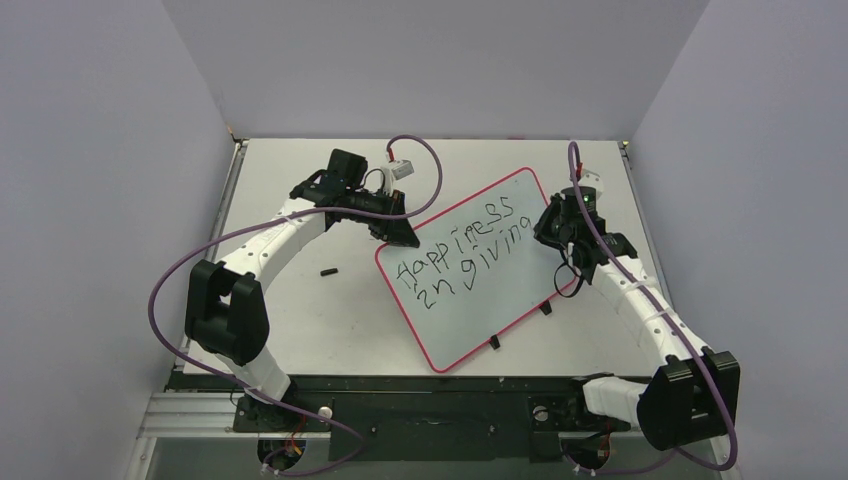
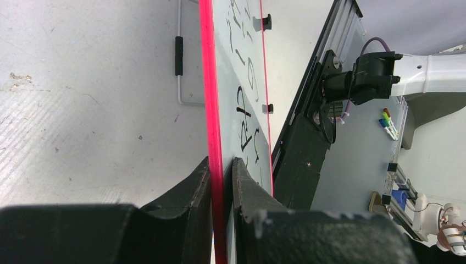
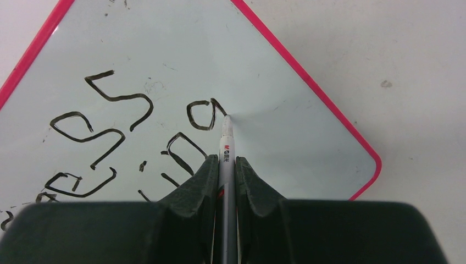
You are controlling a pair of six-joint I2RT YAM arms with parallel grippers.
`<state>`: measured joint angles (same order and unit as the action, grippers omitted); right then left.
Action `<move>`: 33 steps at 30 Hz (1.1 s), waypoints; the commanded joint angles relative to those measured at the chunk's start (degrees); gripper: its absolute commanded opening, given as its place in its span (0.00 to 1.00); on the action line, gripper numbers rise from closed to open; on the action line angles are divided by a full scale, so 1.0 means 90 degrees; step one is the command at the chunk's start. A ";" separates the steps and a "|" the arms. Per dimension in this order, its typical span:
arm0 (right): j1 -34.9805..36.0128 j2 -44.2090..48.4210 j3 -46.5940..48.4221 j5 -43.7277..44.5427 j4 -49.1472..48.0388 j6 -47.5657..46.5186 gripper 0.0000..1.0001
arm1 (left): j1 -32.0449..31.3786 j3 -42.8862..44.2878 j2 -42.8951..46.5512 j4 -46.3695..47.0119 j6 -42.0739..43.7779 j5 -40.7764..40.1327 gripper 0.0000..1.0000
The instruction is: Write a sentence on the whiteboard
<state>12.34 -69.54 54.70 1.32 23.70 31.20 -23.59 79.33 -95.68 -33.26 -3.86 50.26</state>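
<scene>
The whiteboard (image 1: 500, 295), white with a thin red rim, lies slanted on the table. The sentence (image 1: 462, 255) runs across it in two black handwritten lines. My left gripper (image 1: 397, 236) is shut on the board's upper-left rim; in the left wrist view the fingers (image 2: 200, 181) pinch the red edge (image 2: 210, 82) of the whiteboard. My right gripper (image 1: 560, 232) is shut on a white marker (image 3: 226, 147) over the board's right end. The marker tip touches the whiteboard (image 3: 291, 126) beside the last letter of the sentence (image 3: 200, 114).
A small black sleeve on a wire frame lies on the table left of the board. Two black tabs (image 1: 545, 308) stick out from the board's lower edge. A black base rail (image 1: 430, 395) runs along the near edge. Grey walls enclose the table.
</scene>
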 commanded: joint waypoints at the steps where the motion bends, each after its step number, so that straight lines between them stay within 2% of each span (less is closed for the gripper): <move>1: -0.0001 0.0125 -0.0259 -0.0090 0.0056 -0.0058 0.00 | -0.0123 0.0267 0.0271 0.0336 0.0556 0.0065 0.00; 24: 0.0089 0.0838 -0.1540 -0.0097 0.0102 -0.0048 0.00 | -0.0142 0.0284 0.0329 0.0288 0.0556 0.0032 0.00; 33: 0.0532 0.1095 -0.1827 -0.0268 0.0084 0.0167 0.00 | -0.0152 0.0225 0.0329 0.0334 0.0546 0.0018 0.00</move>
<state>13.74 -59.37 40.69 4.34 23.62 30.70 -23.66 79.33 -95.68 -33.85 -4.32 50.13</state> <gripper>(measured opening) 0.098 0.106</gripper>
